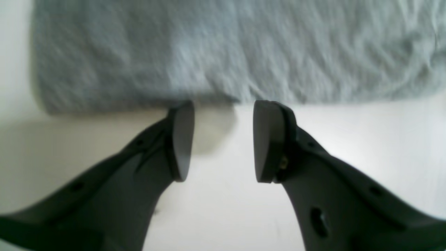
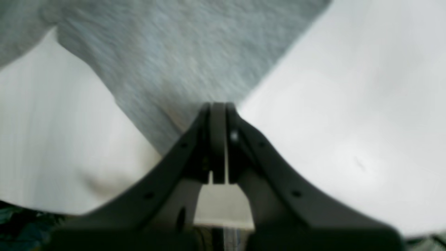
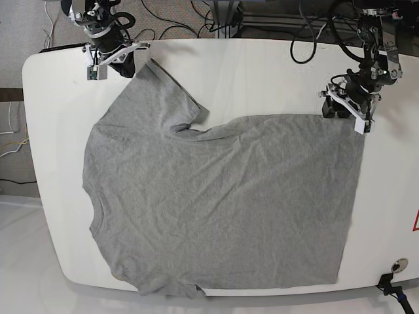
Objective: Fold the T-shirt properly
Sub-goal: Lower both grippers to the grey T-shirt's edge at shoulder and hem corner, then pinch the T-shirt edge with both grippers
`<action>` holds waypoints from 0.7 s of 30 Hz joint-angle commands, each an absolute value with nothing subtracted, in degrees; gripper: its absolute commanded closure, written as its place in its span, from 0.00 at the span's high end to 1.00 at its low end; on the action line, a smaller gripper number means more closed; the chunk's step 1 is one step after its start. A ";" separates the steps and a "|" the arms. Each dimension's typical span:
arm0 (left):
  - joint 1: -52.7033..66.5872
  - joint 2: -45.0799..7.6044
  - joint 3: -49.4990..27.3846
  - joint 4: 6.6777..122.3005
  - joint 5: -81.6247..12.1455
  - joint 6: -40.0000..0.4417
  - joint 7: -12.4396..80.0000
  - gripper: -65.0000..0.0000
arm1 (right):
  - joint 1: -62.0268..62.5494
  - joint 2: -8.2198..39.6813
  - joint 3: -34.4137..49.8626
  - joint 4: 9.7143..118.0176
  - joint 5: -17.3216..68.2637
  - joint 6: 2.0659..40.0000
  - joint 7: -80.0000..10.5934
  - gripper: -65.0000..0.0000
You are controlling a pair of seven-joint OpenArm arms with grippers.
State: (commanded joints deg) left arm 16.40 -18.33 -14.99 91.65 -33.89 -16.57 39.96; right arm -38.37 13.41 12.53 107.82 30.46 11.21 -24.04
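Looking at the base view, starting left: got the right end effector point(image 3: 129, 70) narrow, fingers together, right by the tip of the upper sleeve point(image 3: 154, 95) (can't tell if any cloth is pinched). Next, moving across, got the grey T-shirt point(image 3: 222, 209) spread over much of the white surface point(image 3: 262, 75), body mostly flat but unfolded, with creases near that sleeve and bunching along the lower left edge, hanging slightly past the surface's near edge. Over at the right, got the left end effector point(image 3: 335, 110) wide, fingers apart at the shirt's upper edge near the corner, gripping nothing in the left wrist view.
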 joint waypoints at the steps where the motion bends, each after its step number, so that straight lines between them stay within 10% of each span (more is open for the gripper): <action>1: 16.40 -18.59 -14.99 91.65 -33.89 -16.57 39.96 0.40 | -38.37 13.41 12.53 107.82 30.46 11.21 -24.04 0.00; 14: 16.40 -21.14 -15.08 95.60 -33.89 -16.57 39.96 0.42 | -38.64 10.51 12.53 109.76 30.64 11.21 -24.13 0.10; 21: 16.40 -21.14 -17.45 95.60 -33.89 -16.75 39.96 0.75 | -38.99 10.07 12.62 109.76 40.31 11.21 -24.13 0.29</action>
State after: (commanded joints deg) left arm 16.40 -21.14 -17.45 95.60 -33.89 -16.75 39.96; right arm -38.99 10.07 12.62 109.76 40.31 11.21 -24.13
